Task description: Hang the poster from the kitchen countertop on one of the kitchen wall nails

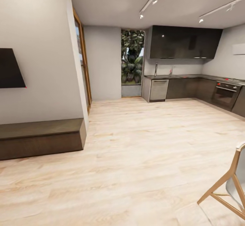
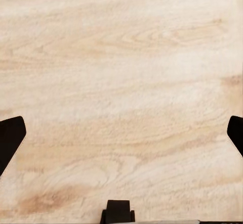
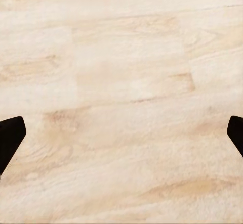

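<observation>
The robot's body shows as little more than a few black shapes at the frame edges of the two wrist views.

In the left wrist view, the left gripper (image 2: 121, 133) shows as two flat black fingertips (image 2: 10, 140), one at the left edge and one at the right edge, each a blunt wedge with an angled inner corner. They are plain matte black, with no markings or screws to be made out. A small black block (image 2: 118, 211) with a squared top sits at the bottom centre, above a thin grey strip.

In the right wrist view, the right gripper (image 3: 121, 135) shows the same pair of black wedge-shaped fingertips (image 3: 10, 138) at the left and right edges, unmarked.
</observation>
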Controlling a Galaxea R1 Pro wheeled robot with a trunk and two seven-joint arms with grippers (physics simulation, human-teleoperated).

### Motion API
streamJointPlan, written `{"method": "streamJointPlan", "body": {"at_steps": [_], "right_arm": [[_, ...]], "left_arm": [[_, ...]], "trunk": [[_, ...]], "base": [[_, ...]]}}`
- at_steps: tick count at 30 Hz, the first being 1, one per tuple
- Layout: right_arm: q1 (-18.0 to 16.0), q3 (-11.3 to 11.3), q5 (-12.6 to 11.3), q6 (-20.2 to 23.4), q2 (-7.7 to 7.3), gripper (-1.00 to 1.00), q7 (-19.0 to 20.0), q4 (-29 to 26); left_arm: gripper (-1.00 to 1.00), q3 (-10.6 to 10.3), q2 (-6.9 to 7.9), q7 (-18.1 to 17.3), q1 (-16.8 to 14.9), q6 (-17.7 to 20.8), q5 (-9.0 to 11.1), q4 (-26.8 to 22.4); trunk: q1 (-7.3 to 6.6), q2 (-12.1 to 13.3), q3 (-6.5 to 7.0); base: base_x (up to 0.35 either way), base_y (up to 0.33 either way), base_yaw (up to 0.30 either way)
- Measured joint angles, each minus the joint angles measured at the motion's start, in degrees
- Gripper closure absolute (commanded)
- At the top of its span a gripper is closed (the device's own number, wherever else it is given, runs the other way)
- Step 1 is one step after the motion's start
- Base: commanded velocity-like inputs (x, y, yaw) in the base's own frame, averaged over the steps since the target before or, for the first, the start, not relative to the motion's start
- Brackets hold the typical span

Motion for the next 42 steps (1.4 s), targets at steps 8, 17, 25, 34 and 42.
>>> {"method": "streamJointPlan", "body": {"at_steps": [8, 17, 25, 34, 42], "right_arm": [[0.0, 0.0, 0.0, 0.0, 0.00, -1.00, 0.0, 0.0], [0.0, 0.1, 0.0, 0.0, 0.00, -1.00, 0.0, 0.0], [0.0, 0.0, 0.0, 0.0, 0.00, -1.00, 0.0, 0.0], [0.0, 0.0, -0.2, 0.1, 0.00, -1.00, 0.1, -0.1], [0.0, 0.0, -0.2, 0.1, 0.00, -1.00, 0.2, -0.1]], "left_arm": [[-1.00, 0.0, 0.01, 0.0, 0.0, 0.0, 0.0, 0.0], [-1.00, 0.0, 0.00, 0.0, 0.0, 0.0, 0.0, 0.0], [-1.00, 0.0, 0.00, 0.0, 0.0, 0.0, 0.0, 0.1], [-1.00, 0.0, -0.08, 0.0, 0.0, 0.0, 0.0, 0.0], [-1.00, 0.0, -0.01, 0.0, 0.0, -1.1, 0.0, 0.0]], "trunk": [[0.00, 0.0, 0.00], [0.00, 0.0, 0.00], [0.00, 0.0, 0.00], [0.00, 0.0, 0.00], [0.00, 0.0, 0.00]], "base": [[0.335, 0.000, 0.000], [0.335, 0.000, -0.085], [0.336, 0.000, -0.242], [0.335, 0.000, -0.048], [0.335, 0.000, -0.003]]}}
